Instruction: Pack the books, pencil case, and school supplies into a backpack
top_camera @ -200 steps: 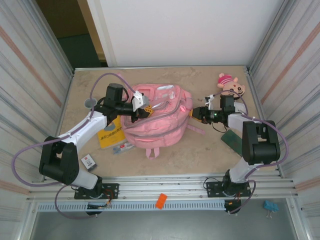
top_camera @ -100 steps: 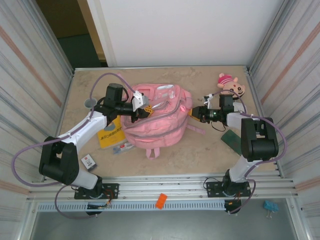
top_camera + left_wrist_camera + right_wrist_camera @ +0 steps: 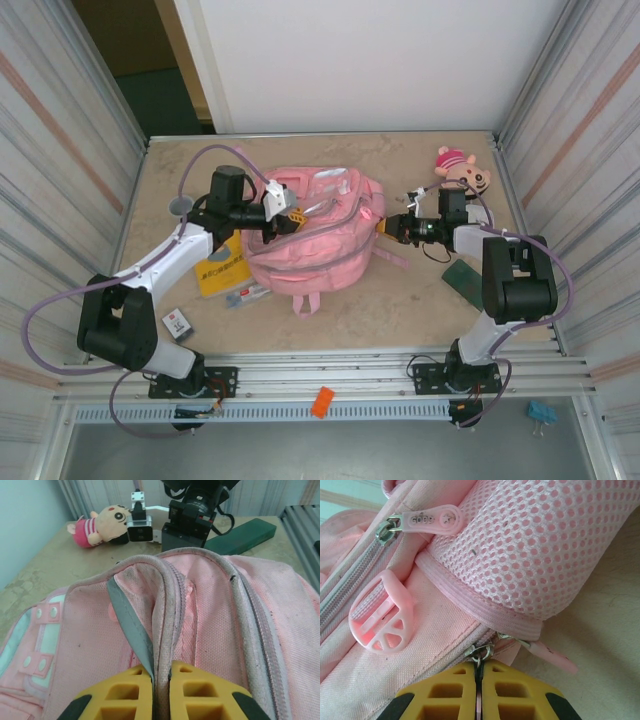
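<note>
The pink backpack (image 3: pixel 315 240) lies flat in the middle of the table. My left gripper (image 3: pixel 283 216) is shut on its pale zip strip (image 3: pixel 161 630) at the top left edge, and the strip is pinched between the yellow fingers (image 3: pixel 125 692). My right gripper (image 3: pixel 389 226) is at the bag's right side, shut on a metal zip pull (image 3: pixel 481 652) below the mesh pocket (image 3: pixel 545 545). The yellow-orange book (image 3: pixel 222 270) lies left of the bag. A grey-white stick pack (image 3: pixel 246 295) and a small white square piece (image 3: pixel 178 322) lie near it. A dark green pencil case (image 3: pixel 463 275) lies at the right.
A pink plush doll (image 3: pixel 462 168) sits at the back right, close behind the right arm. A grey cup (image 3: pixel 181 206) stands at the left wall. An orange clip (image 3: pixel 321 401) and a blue clip (image 3: pixel 541 413) lie on the front rail. Corrugated walls close in both sides.
My right gripper has closed its jaws onto the zip pull at the bag's right side. The left gripper keeps its hold, and the bag's edge has lifted slightly.
</note>
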Robot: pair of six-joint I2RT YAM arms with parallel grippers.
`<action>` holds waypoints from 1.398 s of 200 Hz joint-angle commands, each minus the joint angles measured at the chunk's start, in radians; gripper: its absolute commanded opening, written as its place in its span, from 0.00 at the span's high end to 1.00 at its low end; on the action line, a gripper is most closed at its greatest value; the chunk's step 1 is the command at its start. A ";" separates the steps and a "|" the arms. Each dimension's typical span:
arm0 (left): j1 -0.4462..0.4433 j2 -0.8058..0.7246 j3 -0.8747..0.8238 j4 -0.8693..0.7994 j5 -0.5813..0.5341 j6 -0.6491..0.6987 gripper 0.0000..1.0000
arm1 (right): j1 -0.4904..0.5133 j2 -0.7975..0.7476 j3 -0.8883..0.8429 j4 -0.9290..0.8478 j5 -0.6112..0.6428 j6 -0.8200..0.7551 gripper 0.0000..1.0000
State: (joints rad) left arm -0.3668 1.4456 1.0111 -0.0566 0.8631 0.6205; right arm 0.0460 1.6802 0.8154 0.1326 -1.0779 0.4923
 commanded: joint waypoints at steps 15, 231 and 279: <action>-0.031 -0.057 -0.003 0.126 -0.271 -0.055 1.00 | 0.017 -0.100 -0.009 -0.070 -0.030 0.016 0.97; -0.240 0.177 0.070 0.436 -0.578 -0.426 1.00 | 0.502 -0.345 0.036 -0.188 0.343 0.288 0.98; -0.237 0.154 0.059 0.434 -0.443 -0.347 1.00 | 0.453 -0.385 0.016 -0.236 0.387 0.336 0.46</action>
State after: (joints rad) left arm -0.5953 1.6318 1.0325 0.2459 0.3038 0.2428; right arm 0.5301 1.3540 0.8333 -0.1005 -0.6987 0.7776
